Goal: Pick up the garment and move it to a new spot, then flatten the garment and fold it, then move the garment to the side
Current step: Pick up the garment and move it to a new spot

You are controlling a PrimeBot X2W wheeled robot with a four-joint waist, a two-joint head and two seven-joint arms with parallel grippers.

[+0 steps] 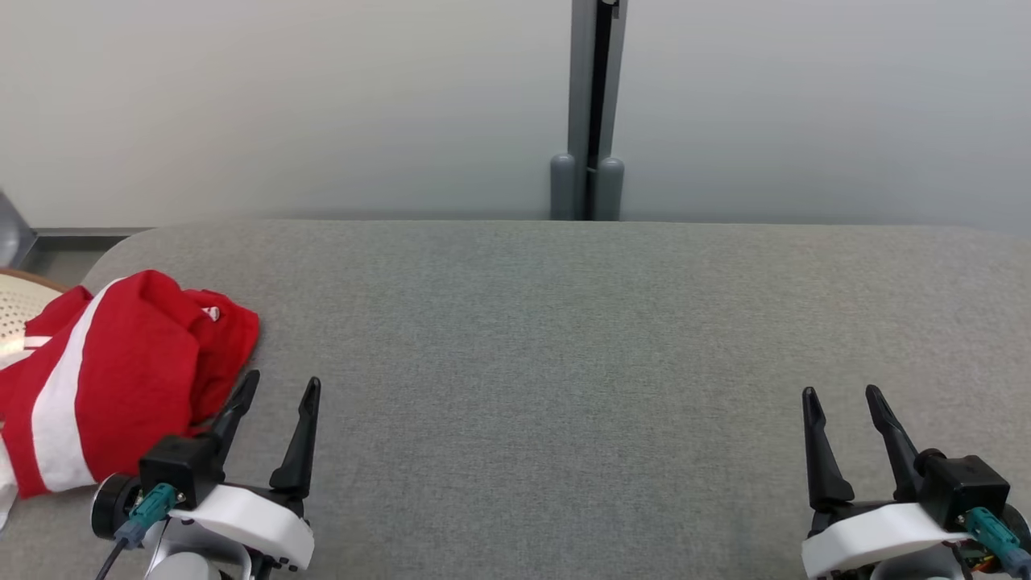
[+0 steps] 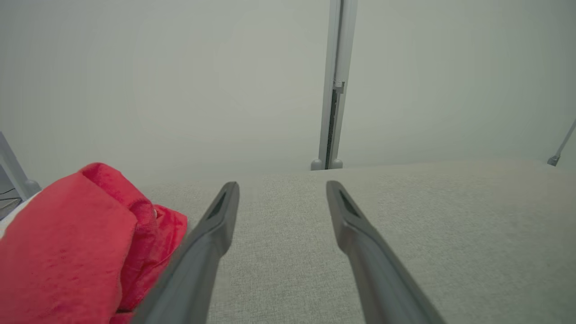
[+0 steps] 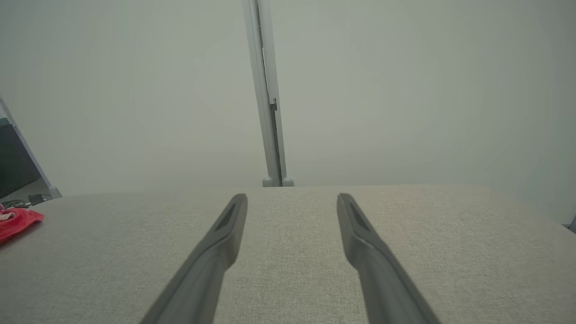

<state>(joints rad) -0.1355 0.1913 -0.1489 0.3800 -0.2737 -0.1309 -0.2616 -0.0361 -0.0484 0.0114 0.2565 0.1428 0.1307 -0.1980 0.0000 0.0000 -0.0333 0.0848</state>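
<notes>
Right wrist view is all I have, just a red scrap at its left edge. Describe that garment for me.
Observer: The garment is a crumpled red heap with white stripes, lying at the left end of the table.
Operator: Give me the left gripper's position against it.
Observer: The left gripper sits just right of the heap, close against the cloth's edge; I can't tell if they touch.
Operator: Report its jaws.
Observer: Open, with nothing between them; bare table shows in the gap.
</notes>
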